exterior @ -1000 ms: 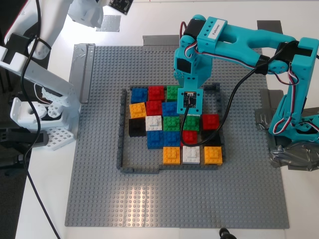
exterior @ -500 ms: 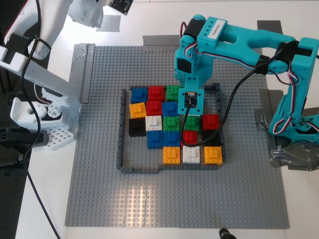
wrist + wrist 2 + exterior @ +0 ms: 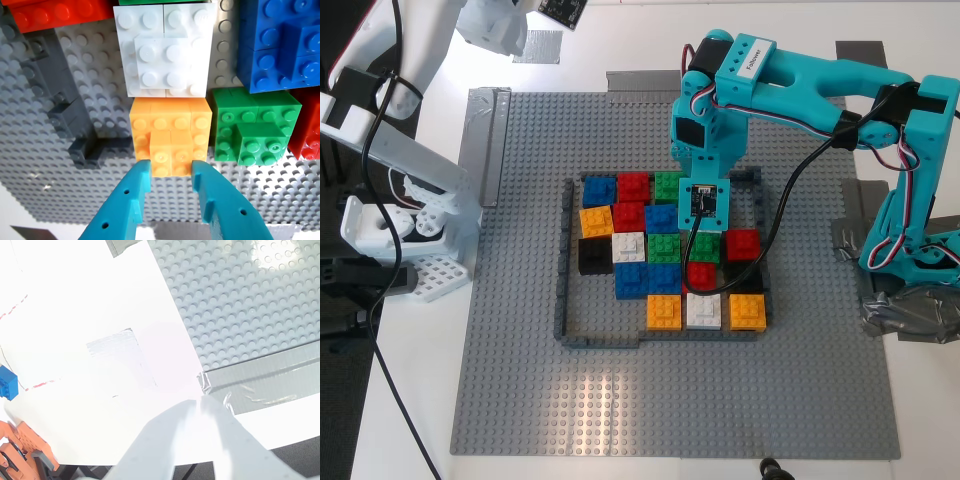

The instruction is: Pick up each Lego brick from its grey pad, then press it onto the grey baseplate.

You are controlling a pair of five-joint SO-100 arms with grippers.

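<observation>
- My first claw (image 3: 171,172) is down inside the dark frame (image 3: 568,262) on the baseplate (image 3: 520,380), its teal fingers (image 3: 131,197) clamped on the small orange brick (image 3: 171,155).
- That brick sits square between the fingers, atop a wider orange block (image 3: 170,120) — white (image 3: 166,47) just beyond it, green (image 3: 255,131) beside it.
- Pressing looks near done to me; the coming move turns on a straight line down through the brick, no tilt.
- My second claw (image 3: 197,412) hangs over the white table (image 3: 75,315) at the baseplate's taped corner, well apart — tips look together, nothing held.
- A blue brick (image 3: 7,382) shows at that view's edge — the second arm is nearer it.
</observation>
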